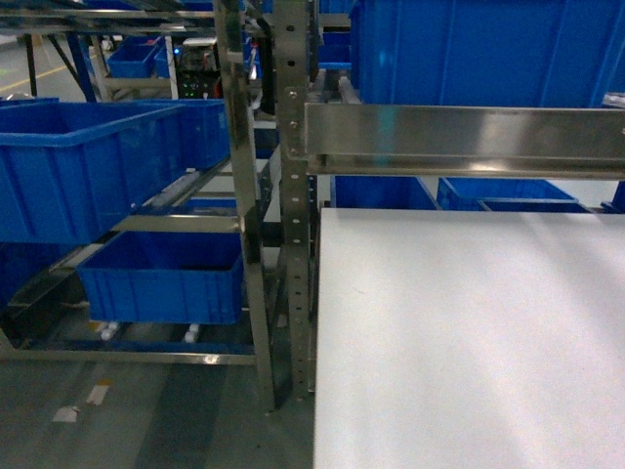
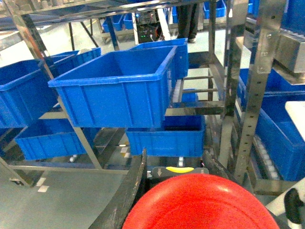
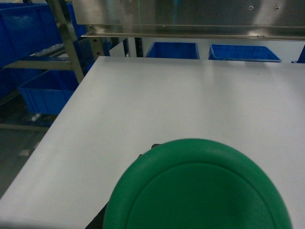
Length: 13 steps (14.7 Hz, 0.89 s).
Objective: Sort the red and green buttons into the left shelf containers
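Note:
The red button (image 2: 200,205) fills the bottom of the left wrist view, its domed cap toward the camera. My left gripper (image 2: 176,160) is shut on it, with dark fingers (image 2: 128,191) on either side. It hangs in front of the left shelf containers: a large blue bin (image 2: 114,90) on the upper rail and another (image 2: 164,138) below. The green button (image 3: 198,191) fills the bottom of the right wrist view, above the white table (image 3: 167,95). My right gripper holds it and is almost hidden behind the cap, with only a dark finger (image 3: 97,218) showing. Neither gripper shows in the head view.
Steel shelf uprights (image 1: 291,195) stand between the blue bins (image 1: 88,166) (image 1: 161,278) on the left and the white table (image 1: 469,342) on the right. A steel rail (image 1: 459,137) crosses above the table's far edge, with more blue bins (image 3: 243,51) behind it.

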Available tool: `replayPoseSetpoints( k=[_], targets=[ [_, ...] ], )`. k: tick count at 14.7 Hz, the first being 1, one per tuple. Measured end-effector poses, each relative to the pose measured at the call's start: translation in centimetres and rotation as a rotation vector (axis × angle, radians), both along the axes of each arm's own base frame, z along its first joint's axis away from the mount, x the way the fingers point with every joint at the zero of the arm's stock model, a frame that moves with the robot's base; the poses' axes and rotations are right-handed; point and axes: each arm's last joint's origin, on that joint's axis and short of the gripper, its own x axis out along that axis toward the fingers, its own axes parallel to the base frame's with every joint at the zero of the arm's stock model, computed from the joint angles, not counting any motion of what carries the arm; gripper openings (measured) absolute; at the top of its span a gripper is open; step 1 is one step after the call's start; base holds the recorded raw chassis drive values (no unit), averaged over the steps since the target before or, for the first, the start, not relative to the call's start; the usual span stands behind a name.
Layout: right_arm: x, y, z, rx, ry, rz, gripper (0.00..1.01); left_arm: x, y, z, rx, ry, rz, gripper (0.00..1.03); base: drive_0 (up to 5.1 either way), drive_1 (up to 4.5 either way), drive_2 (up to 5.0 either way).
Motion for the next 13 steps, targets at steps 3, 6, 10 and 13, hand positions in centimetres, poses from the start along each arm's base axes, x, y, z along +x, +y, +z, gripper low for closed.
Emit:
replayPoseSetpoints(
  k=[3, 6, 10, 13],
  targets=[
    [0.0, 0.0, 0.0, 0.0, 0.0, 0.0, 0.27, 0.0, 0.0, 0.0, 0.0, 0.0, 0.0, 0.27, -5.0, 2.47, 2.5],
    [0.0, 0.0, 0.01, 0.0, -0.001, 0.0, 0.27, 0.0, 0.0, 0.03, 0.0, -0.003, -0.001, 0.27, -5.0, 2.49, 2.5],
    [0.0, 0.0, 0.0, 0.0, 0.0, -0.001, 0.27, 0.0, -0.01, -0.02, 0.0, 0.002, 0.001, 0.27, -5.0, 2.44, 2.4],
    [0.0, 0.0, 0.0, 0.0, 0.0, 0.001, 0.27, 0.0, 0.01, 0.0, 0.0, 0.0, 0.001, 0.27, -5.0, 2.42, 2.4]
  ],
)
